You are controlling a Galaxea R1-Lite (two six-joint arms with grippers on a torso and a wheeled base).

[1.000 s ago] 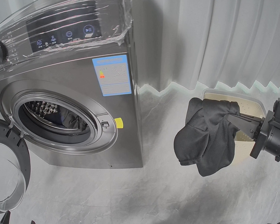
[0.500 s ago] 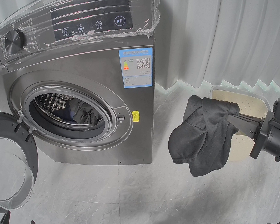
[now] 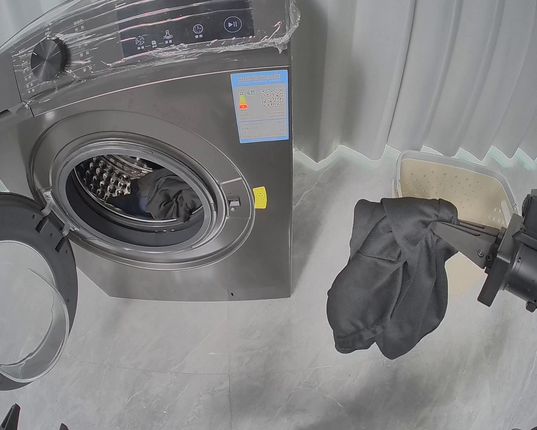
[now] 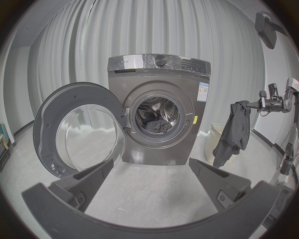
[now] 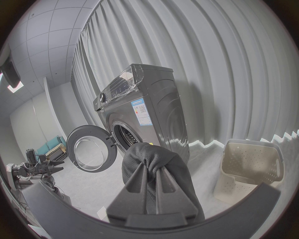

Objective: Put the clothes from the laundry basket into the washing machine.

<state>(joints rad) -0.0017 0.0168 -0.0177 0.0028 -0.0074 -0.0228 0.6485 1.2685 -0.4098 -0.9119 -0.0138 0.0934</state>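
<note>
**Dark garment in my right claw, beside the open washer**

My right claw (image 3: 440, 226) is clamped on a bunched fold of a dark grey garment (image 3: 387, 276). The cloth hangs free in the air above the pale tiled floor (image 3: 202, 370), in front of the cream perforated laundry basket (image 3: 467, 187) and off to the right of the washing machine (image 3: 164, 109).

My left claw (image 3: 36, 424) sits low at my left side, its two fingers spread apart and holding nothing.

The grey front-loading washer has its round door (image 3: 66, 263) swung wide to the left. More dark clothing (image 3: 166, 197) lies inside the steel drum.

A blue-bordered label (image 3: 262, 105) with a coloured rating scale, a square code and small print is stuck on the front, upper right. A small yellow sticker (image 3: 259, 197) sits just beside the door latch. Along the top, a dial (image 3: 46, 59) and a dark touch panel (image 3: 188, 28) with lit icons lie under clear plastic film. A short logo sits at the top left corner.

White curtains (image 3: 441, 51) hang behind.
</note>
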